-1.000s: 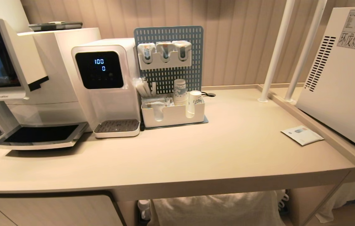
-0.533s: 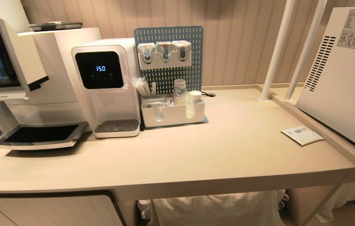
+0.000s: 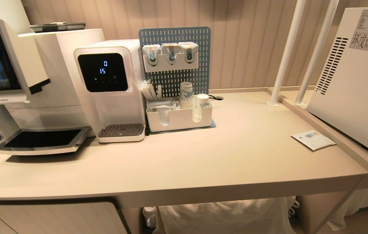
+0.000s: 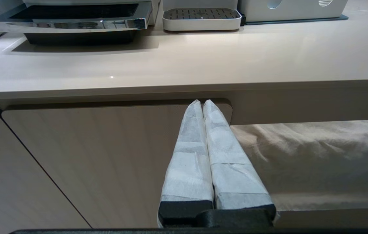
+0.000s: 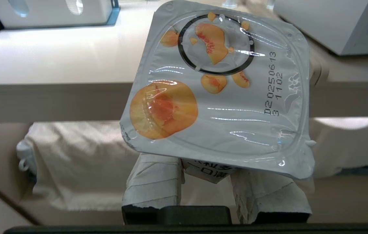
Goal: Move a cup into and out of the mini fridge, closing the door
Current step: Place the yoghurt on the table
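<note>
The cup (image 5: 216, 84) fills the right wrist view, its square white foil lid printed with orange peach pieces. My right gripper (image 5: 208, 162) is shut on the cup's body just under the lid, held below and in front of the counter edge. The mini fridge (image 3: 356, 81) stands at the far right of the head view, showing black vent slots and a warning sticker. A corner of the mini fridge (image 5: 327, 22) also shows beyond the cup; its door is out of view. My left gripper (image 4: 202, 102) is shut and empty before a cabinet front under the counter. Neither arm shows in the head view.
A coffee machine (image 3: 8, 81) and a water dispenser (image 3: 109, 87) stand at the counter's back left. Beside them is a pegboard organiser (image 3: 179, 120) with paper cups (image 3: 187, 94). Two white poles (image 3: 288, 52) and a raised lip (image 3: 333, 136) separate the fridge. A packet (image 3: 313, 139) lies near it.
Nothing on the counter has moved and the head view has not shifted. Only the numbers on the water dispenser's screen differ.
</note>
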